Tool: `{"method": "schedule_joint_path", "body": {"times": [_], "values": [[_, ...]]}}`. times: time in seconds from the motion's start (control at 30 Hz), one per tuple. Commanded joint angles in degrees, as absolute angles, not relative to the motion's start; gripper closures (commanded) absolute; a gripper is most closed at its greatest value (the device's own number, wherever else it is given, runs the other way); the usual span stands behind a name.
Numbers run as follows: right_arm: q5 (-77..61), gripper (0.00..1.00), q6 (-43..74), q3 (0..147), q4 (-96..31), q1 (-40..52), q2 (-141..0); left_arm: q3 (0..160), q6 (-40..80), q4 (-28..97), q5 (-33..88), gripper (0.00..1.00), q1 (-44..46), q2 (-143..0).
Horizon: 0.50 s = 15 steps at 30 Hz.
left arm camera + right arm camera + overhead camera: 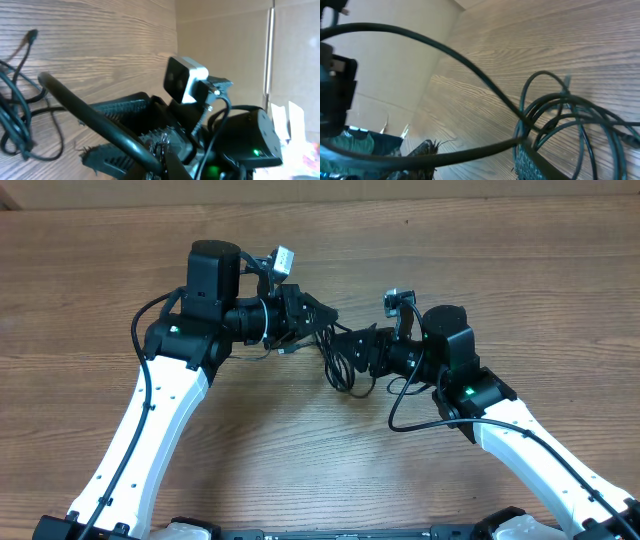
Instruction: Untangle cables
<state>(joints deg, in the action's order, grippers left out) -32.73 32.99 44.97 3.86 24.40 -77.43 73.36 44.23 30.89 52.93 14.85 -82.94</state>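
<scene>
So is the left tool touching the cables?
Touching. Overhead view: the cables hang in slack loops from the shut left tool.

Wood-grain counter (300, 460) lies under a tangle of thin black cables (342, 372), their loops hanging from the left tool above its middle.

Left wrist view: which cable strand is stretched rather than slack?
The diagonal strand in the foreground, running nearly straight; the other cables curl in slack loops at left.
</scene>
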Motion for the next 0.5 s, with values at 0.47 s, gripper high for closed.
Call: {"method": "schedule_joint_path", "body": {"times": [0.47], "values": [[-27.0,0.45,32.9,45.8,4.5,24.3,-77.9,73.3,54.9,30.4,63.2,0.96,14.7,-82.5]]}}
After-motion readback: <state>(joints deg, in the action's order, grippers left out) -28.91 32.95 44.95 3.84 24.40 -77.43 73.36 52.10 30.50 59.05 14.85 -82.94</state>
